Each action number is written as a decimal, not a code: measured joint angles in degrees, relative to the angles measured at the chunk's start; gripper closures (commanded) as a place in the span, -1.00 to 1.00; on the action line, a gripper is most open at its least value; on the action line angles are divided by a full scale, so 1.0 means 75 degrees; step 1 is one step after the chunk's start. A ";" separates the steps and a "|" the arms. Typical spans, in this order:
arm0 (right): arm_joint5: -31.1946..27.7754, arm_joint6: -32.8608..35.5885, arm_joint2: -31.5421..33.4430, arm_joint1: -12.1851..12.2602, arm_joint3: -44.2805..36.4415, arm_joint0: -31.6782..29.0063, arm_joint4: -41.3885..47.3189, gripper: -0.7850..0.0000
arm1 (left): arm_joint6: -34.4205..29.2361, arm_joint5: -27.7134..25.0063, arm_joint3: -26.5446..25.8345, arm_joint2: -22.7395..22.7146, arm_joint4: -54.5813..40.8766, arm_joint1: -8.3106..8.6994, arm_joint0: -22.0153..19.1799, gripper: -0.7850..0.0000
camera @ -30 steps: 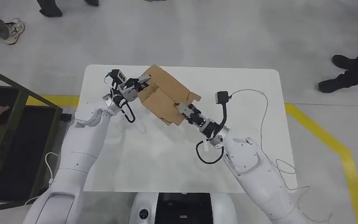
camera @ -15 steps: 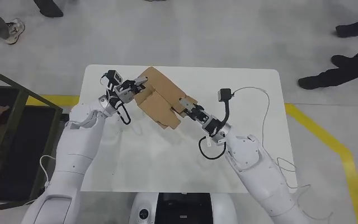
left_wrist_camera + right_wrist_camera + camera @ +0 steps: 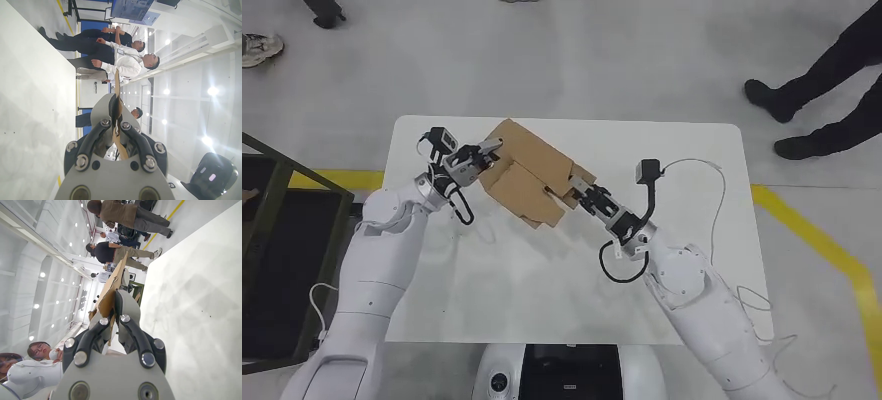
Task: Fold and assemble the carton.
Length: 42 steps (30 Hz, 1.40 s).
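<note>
The flat brown carton (image 3: 527, 175) is up over the far half of the white worktop (image 3: 542, 290), slanting from the far left down toward the right, and both arms have hold of it. The left end effector (image 3: 485, 155) is at the carton's left corner, clamped tight on the cardboard edge. In the left wrist view the sheet runs edge-on straight between its fingers (image 3: 102, 108), pinched with no gap. On the other side, the right end effector (image 3: 584, 198) is clenched on the carton's right end, and the right wrist view shows its fingers (image 3: 128, 306) squeezing a ragged, partly folded flap. From above, the carton reads as several overlapping panels, with a long one at the far side and shorter flaps nearer the robot. It is held well above the worktop between the two grips. A yellow floor line (image 3: 812, 235) runs past the worktop's right side.
</note>
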 measured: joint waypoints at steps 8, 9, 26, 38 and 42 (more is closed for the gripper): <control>0.0085 -0.0046 -0.0005 -0.0037 -0.0035 -0.0070 0.0214 1.00 | 0.0011 -0.0015 -0.0059 -0.0048 0.0008 0.0025 0.0076 1.00; 0.0085 -0.0049 -0.0024 -0.0045 -0.0040 -0.0076 0.0224 1.00 | 0.0020 -0.0012 -0.0076 -0.0050 -0.0014 0.0025 0.0083 1.00; 0.0047 -0.0159 -0.0069 -0.0116 0.0016 -0.0154 0.0223 1.00 | 0.0210 -0.0083 -0.0174 -0.0031 0.0127 0.0045 0.0088 -1.00; 0.0199 -0.1024 0.0299 -0.0120 -0.0110 -0.0125 -0.0644 1.00 | 0.0814 -0.0111 -0.0642 -0.0296 -0.0115 0.0065 0.0342 -1.00; 0.0682 -0.1953 0.0250 -0.0183 -0.0327 -0.0211 -0.1091 1.00 | 0.0964 0.0008 -0.1120 -0.0252 -0.0188 0.0056 0.0644 -1.00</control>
